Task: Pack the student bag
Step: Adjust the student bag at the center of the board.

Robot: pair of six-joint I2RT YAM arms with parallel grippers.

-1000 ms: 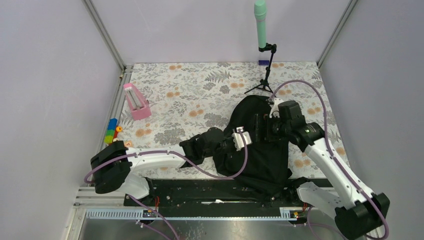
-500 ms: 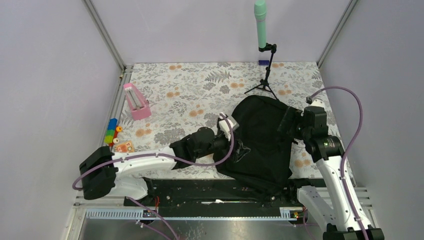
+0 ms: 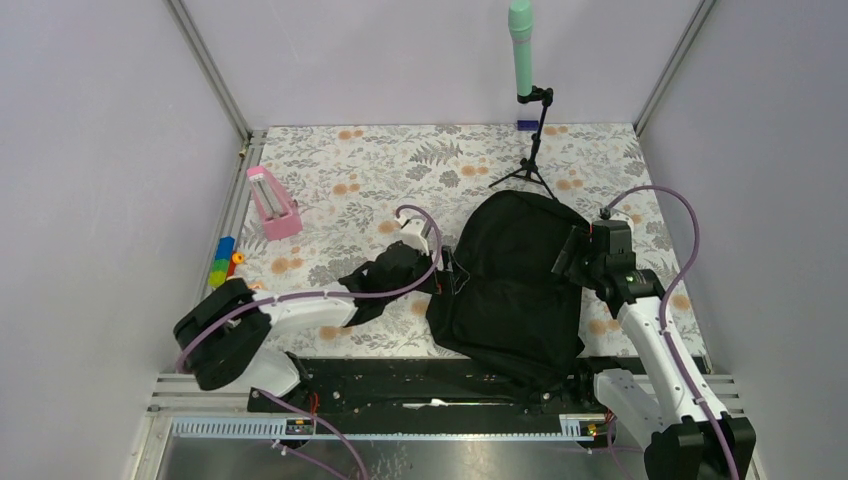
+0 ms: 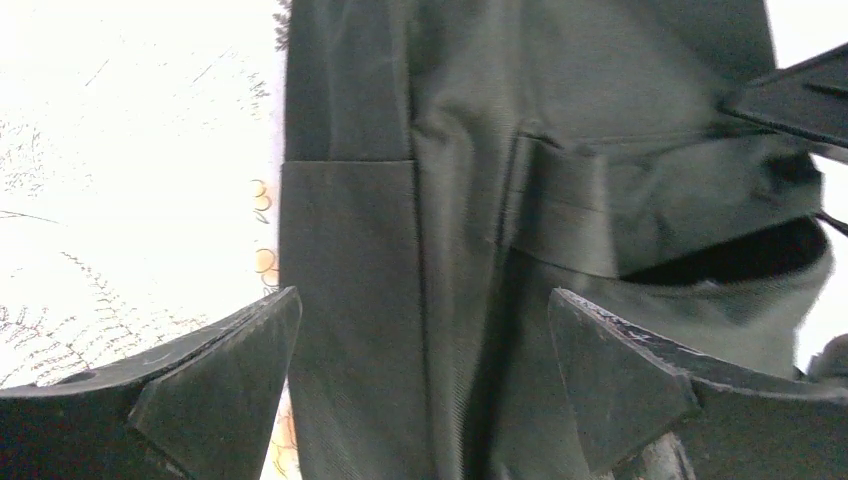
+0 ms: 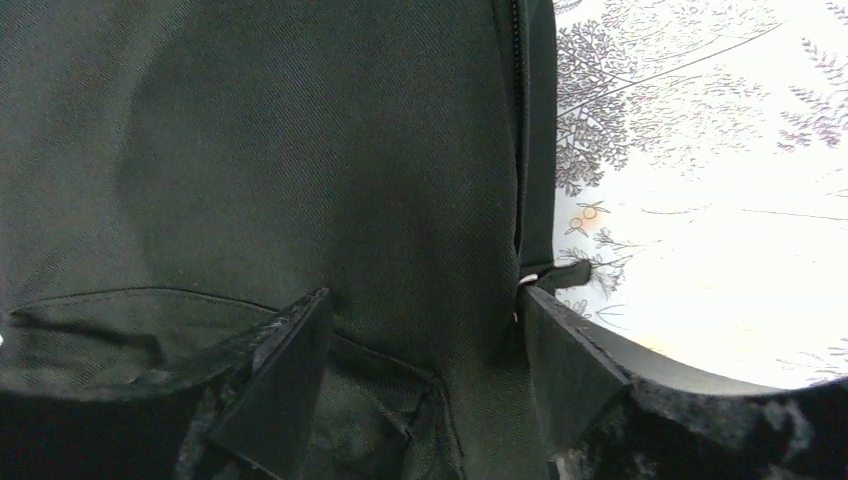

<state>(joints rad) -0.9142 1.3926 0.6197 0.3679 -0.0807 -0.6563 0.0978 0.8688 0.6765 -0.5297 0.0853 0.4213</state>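
Both arms have drawn outward since the earlier frames. The left gripper (image 3: 443, 270) has left the bag's middle for its left edge, the right gripper (image 3: 566, 262) has gone to its right edge, and the bag lies flatter.

Left gripper (image 4: 420, 400): jaws spread wide, hovering over the fabric, pinching nothing. Right gripper (image 5: 420, 370): jaws likewise spread, empty, one finger just beside the bag's right seam.

Large soft black fabric backpack (image 3: 510, 285): it lies flat on the floral-patterned table cover (image 3: 350, 170), right of centre, with its near end at the table's front edge, between the two grippers. The cloth is slack, with creases. In the left wrist view the backpack (image 4: 450, 200) shows a stitched panel and a dark gap that may be a pocket mouth or a fold; I cannot tell which. In the right wrist view the backpack (image 5: 300, 150) has a zip line along its right edge, with a small black zip pull (image 5: 560, 272) sticking out onto the cover.

Judgement: the step in hand looks like laying out the bag before opening it; packing is not begun. The next move probably calls for closing on the zip pull or a fabric edge while the other arm steadies the bag.

Farther back: a pink plastic stand (image 3: 272, 203) at the left and a green cylinder on a black tripod (image 3: 521, 40) at the far edge.
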